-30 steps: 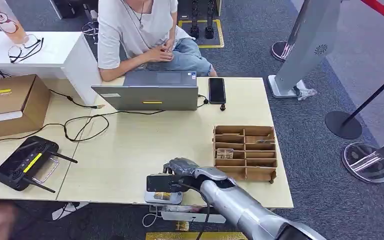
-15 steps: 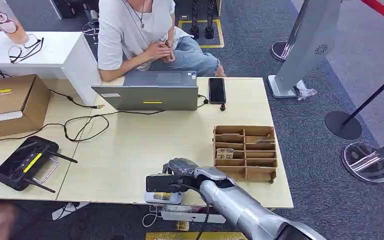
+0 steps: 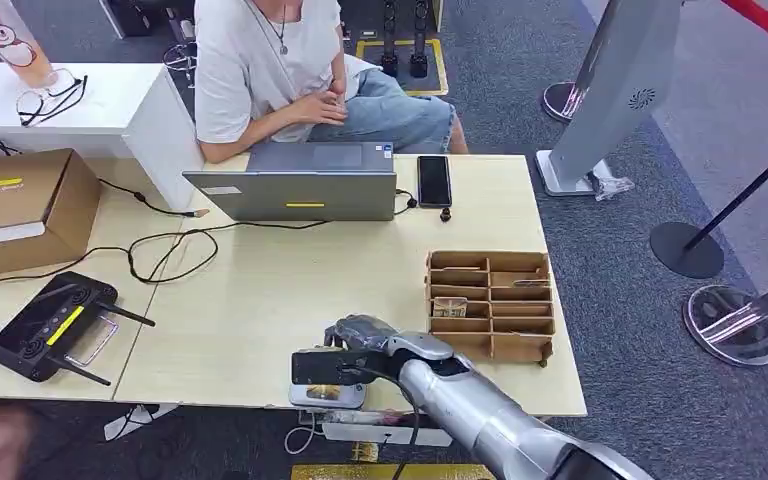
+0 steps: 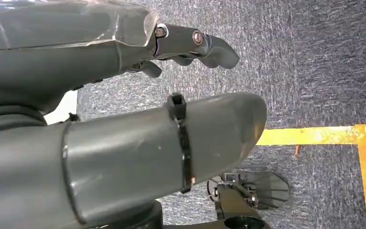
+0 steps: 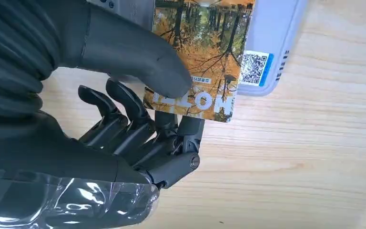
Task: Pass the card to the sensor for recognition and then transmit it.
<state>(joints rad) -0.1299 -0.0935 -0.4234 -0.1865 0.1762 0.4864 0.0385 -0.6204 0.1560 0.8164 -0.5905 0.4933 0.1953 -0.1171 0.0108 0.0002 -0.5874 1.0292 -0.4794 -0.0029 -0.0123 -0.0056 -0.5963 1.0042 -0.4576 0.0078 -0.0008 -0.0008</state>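
A: How will the card (image 5: 198,62) handle?

B: I'd judge it light, thin and stiff, with a glossy printed face, so likely slippery. It wants a pinch across its flat faces near one edge, leaving the rest free to face the sensor (image 5: 271,45).

A: And how does the right hand (image 5: 124,114) have it?

B: Just so. In the right wrist view the thumb presses on the printed face near one end, with the fingers (image 5: 138,129) curled beneath, so the hand grips the card. Most of the card juts out past the thumb.

A: Where is the card now?

B: Over the pale sensor, overlapping it; whether they touch I cannot tell. In the head view the sensor (image 3: 327,393) sits at the near edge of the table (image 3: 260,290), with the right hand (image 3: 360,337) just above it.

A: The left hand (image 4: 124,109)?

B: It hangs over the carpet (image 4: 314,62), fingers loosely apart, holding nothing.

A: Any risk?

B: A glossy card held at one end could slip or swivel.
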